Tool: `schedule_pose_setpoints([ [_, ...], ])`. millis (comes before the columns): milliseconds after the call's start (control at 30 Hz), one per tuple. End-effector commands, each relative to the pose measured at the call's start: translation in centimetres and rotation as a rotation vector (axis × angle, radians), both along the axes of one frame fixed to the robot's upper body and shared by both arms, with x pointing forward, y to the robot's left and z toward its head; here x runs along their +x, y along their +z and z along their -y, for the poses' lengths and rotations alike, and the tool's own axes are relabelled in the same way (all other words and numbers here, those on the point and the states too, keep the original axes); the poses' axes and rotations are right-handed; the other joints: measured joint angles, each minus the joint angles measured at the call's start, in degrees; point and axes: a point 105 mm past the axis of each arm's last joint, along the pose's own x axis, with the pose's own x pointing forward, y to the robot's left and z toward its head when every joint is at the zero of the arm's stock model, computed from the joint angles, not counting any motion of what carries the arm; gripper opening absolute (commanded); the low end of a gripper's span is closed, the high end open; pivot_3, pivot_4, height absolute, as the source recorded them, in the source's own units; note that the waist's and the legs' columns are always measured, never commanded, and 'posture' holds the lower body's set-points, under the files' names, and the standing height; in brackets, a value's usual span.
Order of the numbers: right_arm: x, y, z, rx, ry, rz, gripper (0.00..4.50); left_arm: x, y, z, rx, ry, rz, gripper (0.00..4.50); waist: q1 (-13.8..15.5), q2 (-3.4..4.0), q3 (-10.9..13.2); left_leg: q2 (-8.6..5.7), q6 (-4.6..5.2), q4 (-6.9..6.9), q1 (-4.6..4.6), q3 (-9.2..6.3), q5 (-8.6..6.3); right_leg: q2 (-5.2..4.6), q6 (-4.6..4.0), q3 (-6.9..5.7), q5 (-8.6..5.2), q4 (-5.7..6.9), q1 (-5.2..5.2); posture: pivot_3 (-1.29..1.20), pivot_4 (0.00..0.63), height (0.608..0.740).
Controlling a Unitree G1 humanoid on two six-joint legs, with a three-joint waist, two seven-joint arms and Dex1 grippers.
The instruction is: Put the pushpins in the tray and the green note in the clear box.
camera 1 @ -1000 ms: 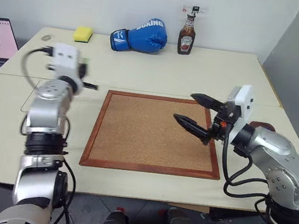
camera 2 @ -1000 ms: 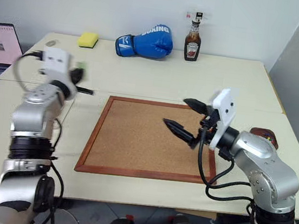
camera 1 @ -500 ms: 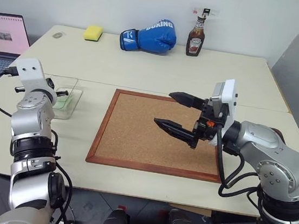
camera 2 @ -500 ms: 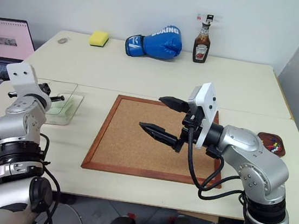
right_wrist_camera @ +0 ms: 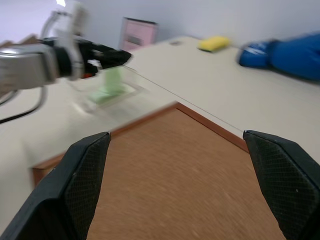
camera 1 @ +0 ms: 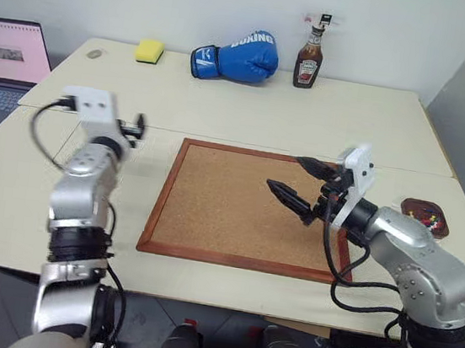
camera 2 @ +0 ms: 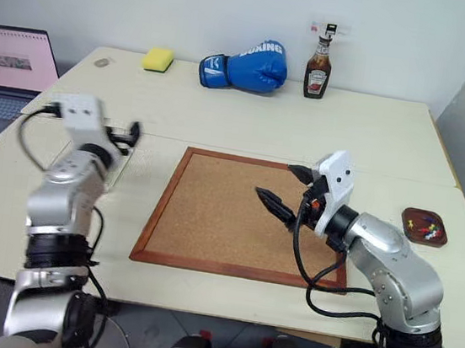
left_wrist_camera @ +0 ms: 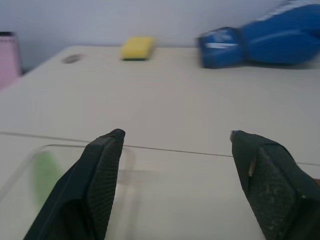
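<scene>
A: How do the jaws stand?

B: Both are wide apart and empty. The left gripper (left_wrist_camera: pixel 172 165) points level over the near end of the clear box (left_wrist_camera: pixel 75 155). The right gripper (camera 1: pixel 299 186) hovers over the corkboard (camera 1: pixel 220 202) at the table's middle, fingers spread.

A: Where do the task's things lie?

B: The green note (right_wrist_camera: pixel 111 85) sits inside the box at the table's left side, just beyond the left fingers and a little to their side. It looks propped or curled up against the box rather than flat. The tray (camera 2: pixel 424 227) lies at the far right edge, with the pushpins (camera 2: pixel 423 223) as small coloured dots in it.

A: Which arm is nearer to what?

B: The left arm is right at the box; the tray is well apart from it. The right arm is the nearer one to the tray, which lies off to its right. Neither job looks done to me.
</scene>
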Motion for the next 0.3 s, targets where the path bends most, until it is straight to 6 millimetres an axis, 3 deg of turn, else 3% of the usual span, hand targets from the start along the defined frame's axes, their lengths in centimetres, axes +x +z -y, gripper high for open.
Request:
schedule_pose_setpoints([
  [33,0.8,-0.2,2.1,0.016,-0.241,0.051,4.50,-2.1,0.9,3.7,0.054,-0.136,0.082,4.32,-0.49,-0.01,0.00,0.03,0.00,-0.01,0.03,0.02,0.00,0.03,0.03,0.02,-0.02,0.01,-0.01,0.00,0.150,0.740],
  [200,0.1,-3.1,3.1,-0.020,-0.422,0.047,4.50,-4.7,-3.0,6.4,-0.007,-0.186,0.003,4.32,-0.84,0.00,-0.01,0.09,0.00,-0.11,0.11,0.01,0.00,0.10,0.08,0.06,-0.09,0.04,-0.01,0.00,0.150,0.740],
  [300,-0.3,-4.1,3.2,-0.054,-0.450,0.058,4.50,-5.4,-4.0,6.8,-0.037,-0.171,-0.018,4.32,-0.93,0.00,-0.01,0.09,0.00,-0.04,0.13,0.03,0.00,0.12,0.10,0.09,-0.08,0.04,0.03,0.00,0.150,0.740],
])
